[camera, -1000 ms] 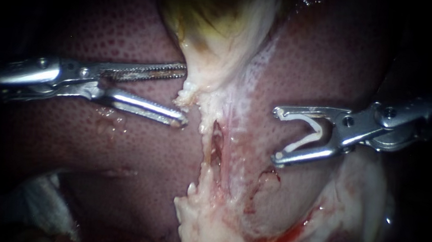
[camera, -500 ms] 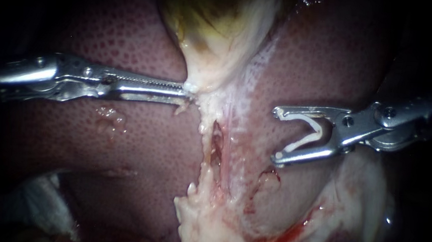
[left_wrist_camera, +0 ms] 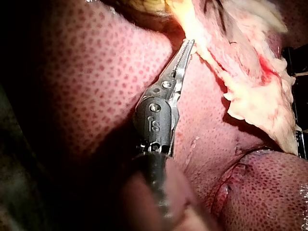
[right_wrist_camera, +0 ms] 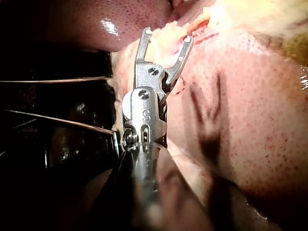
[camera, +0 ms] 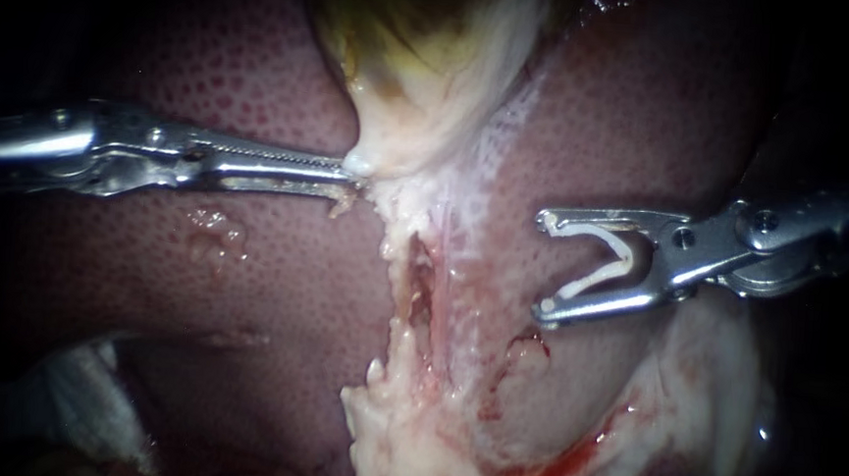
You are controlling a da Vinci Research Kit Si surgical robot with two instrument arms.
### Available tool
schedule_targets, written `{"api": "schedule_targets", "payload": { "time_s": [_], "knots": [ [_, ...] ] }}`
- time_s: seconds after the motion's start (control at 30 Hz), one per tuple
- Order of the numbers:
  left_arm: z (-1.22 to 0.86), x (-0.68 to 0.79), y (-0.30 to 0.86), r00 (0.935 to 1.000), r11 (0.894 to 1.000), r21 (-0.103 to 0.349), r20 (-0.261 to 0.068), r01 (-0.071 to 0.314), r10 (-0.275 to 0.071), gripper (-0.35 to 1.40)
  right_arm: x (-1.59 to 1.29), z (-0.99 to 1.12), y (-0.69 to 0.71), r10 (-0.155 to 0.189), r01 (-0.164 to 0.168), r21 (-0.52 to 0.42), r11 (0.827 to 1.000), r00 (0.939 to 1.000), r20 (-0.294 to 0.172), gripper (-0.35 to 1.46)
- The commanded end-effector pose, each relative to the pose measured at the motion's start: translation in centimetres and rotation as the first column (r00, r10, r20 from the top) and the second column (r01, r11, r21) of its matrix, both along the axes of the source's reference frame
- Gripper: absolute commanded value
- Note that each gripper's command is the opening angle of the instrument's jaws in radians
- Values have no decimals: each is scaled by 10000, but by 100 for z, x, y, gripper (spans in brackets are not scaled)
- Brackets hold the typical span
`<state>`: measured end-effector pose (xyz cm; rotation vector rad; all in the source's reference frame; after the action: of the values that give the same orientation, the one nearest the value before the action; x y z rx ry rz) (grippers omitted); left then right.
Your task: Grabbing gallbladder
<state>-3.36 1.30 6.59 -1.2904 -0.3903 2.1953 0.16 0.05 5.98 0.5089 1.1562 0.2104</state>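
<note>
The gallbladder [camera: 425, 71] hangs yellow-green and pale at the top centre, narrowing to a whitish lower end. My left instrument [camera: 350, 170] comes in level from the left, its toothed jaws shut on the left edge of that narrow end, and a small bulge of tissue shows at the tip. In the left wrist view, my left instrument [left_wrist_camera: 187, 45] meets the pale edge of the gallbladder [left_wrist_camera: 204, 29]. My right instrument [camera: 541, 267] stands apart over the liver at the right, its jaws spread wide around a white clip [camera: 611, 269]. My right instrument [right_wrist_camera: 167, 36] faces pale tissue.
Mottled red liver [camera: 195, 293] surrounds the field. A ragged pale strip [camera: 421, 297] with a slit runs down from the gallbladder's end to a white, blood-tinged mass at the bottom. White gauze [camera: 90, 395] lies at the lower left.
My left instrument's jaws have closed on the gallbladder's lower edge and drawn it slightly left. The right instrument has not moved.
</note>
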Motion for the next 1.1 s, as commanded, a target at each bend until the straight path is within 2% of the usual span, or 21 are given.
{"api": "schedule_targets", "payload": {
  "time_s": [0.03,0.13,0.33,0.53,1.1],
  "knots": [
    [-4,4,1,10000,10000,-4,-12,43,-43,-35,0,0,0,0,0,1,10000,10000,0,59],
    [-19,15,5,9999,10000,33,-82,89,-89,-35,0,0,0,2,-2,1,10000,10000,1,59],
    [-42,31,18,9994,9994,52,32,333,-333,-35,0,1,0,6,-6,1,10000,10000,3,59],
    [-51,32,18,9992,9992,55,52,407,-407,-35,0,1,0,6,-6,1,10000,10000,3,59],
    [-52,32,17,9991,9991,54,46,414,-414,-35,0,1,0,6,-6,1,10000,10000,3,59]
  ]
}}
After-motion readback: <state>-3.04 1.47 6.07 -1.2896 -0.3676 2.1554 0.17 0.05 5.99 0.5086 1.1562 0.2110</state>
